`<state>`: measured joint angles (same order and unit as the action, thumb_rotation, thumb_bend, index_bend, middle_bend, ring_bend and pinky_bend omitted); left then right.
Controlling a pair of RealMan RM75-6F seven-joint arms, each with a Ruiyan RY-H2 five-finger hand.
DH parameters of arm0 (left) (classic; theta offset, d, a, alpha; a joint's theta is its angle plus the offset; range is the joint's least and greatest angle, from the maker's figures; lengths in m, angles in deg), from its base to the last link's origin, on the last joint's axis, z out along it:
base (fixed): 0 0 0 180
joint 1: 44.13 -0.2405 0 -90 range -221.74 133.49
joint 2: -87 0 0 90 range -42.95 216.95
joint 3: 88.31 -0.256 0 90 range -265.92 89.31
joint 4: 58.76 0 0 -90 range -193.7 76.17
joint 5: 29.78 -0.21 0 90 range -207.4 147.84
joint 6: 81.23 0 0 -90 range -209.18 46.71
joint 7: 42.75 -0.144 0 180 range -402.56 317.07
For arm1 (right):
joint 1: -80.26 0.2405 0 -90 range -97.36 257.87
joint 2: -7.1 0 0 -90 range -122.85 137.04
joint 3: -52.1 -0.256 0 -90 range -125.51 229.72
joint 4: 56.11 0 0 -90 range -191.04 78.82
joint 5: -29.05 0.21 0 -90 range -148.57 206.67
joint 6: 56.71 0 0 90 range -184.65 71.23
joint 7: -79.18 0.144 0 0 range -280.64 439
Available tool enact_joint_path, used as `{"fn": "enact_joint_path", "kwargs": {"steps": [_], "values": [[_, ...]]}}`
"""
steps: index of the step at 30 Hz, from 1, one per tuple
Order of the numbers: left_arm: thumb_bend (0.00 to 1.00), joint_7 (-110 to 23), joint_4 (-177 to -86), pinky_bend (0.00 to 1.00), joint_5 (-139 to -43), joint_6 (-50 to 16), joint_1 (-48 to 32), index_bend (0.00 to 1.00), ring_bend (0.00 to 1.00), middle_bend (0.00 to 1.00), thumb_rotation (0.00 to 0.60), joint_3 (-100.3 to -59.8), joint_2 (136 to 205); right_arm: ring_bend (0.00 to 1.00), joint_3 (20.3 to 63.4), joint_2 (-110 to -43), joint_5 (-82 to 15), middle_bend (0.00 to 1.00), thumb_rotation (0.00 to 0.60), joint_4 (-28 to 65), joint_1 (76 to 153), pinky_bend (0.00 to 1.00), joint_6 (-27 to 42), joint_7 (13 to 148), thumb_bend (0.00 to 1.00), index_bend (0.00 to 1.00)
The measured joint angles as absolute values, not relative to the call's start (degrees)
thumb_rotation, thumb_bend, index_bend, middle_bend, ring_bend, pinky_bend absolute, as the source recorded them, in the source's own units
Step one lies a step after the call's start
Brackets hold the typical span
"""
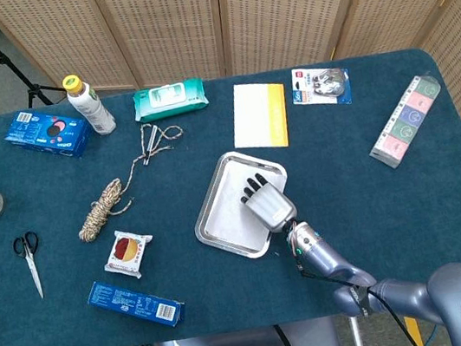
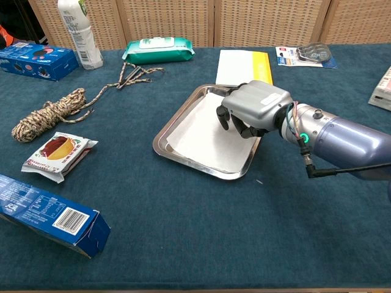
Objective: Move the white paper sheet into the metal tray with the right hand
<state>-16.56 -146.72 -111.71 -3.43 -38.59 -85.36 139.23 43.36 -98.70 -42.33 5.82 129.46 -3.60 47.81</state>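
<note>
Looking down, we see the white paper sheet point(image 2: 204, 135) lying flat inside the metal tray point(image 2: 183, 160); our right hand point(image 2: 253, 110) hangs over the tray's right side, fingers point(image 2: 225, 117) curled down, holding nothing.

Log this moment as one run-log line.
right hand: over tray, fingers curled | white paper sheet: flat in metal tray | left hand: not in view

Bare cloth lies right of the metal tray point(image 2: 164, 141); the yellow-edged pad point(image 2: 244, 67) crowds its far rim.
</note>
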Motion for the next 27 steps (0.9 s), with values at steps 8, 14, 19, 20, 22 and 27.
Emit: {"fn": "enact_joint_path", "kwargs": {"steps": [8,14,19,20,22,27], "values": [[0.00,-16.2,-146.6,0.00,-111.7,-3.4,-38.6,0.00,0.00,0.00,0.600,-85.4,139.2,0.18,43.2,-98.8,-43.1,0.34,0.600,6.2,129.6,0.16,-3.0,47.6,0.98,0.42],[0.00,-16.1,-146.6,0.00,-112.0,-3.2,-38.7,0.00,0.00,0.00,0.600,-85.4,139.2,0.18,43.0,-97.5,-43.5,0.34,0.600,9.0,129.2,0.16,-2.2,47.9,0.98,0.42],[0.00,-16.4,-146.8,0.00,-112.1,-3.0,-38.8,0.00,0.00,0.00,0.600,-85.5,139.2,0.18,43.7,-95.3,-44.2,0.34,0.600,12.4,128.3,0.16,-1.7,47.6,0.98,0.42],[0.00,-16.4,-146.8,0.00,-112.1,-3.0,-38.8,0.00,0.00,0.00,0.600,-85.5,139.2,0.18,44.1,-94.9,-44.3,0.34,0.600,12.9,128.1,0.16,-1.6,47.5,0.98,0.42],[0.00,-16.7,-146.9,0.00,-112.1,-3.0,-38.8,0.00,0.00,0.00,0.600,-85.5,139.2,0.18,44.8,-94.4,-44.6,0.34,0.600,13.3,127.5,0.16,-1.6,47.4,0.98,0.42],[0.00,-17.1,-147.0,0.00,-112.1,-3.0,-38.8,0.00,0.00,0.00,0.600,-85.5,139.3,0.18,45.2,-94.6,-44.6,0.34,0.600,12.6,127.1,0.16,-1.8,47.8,0.98,0.42]]}}
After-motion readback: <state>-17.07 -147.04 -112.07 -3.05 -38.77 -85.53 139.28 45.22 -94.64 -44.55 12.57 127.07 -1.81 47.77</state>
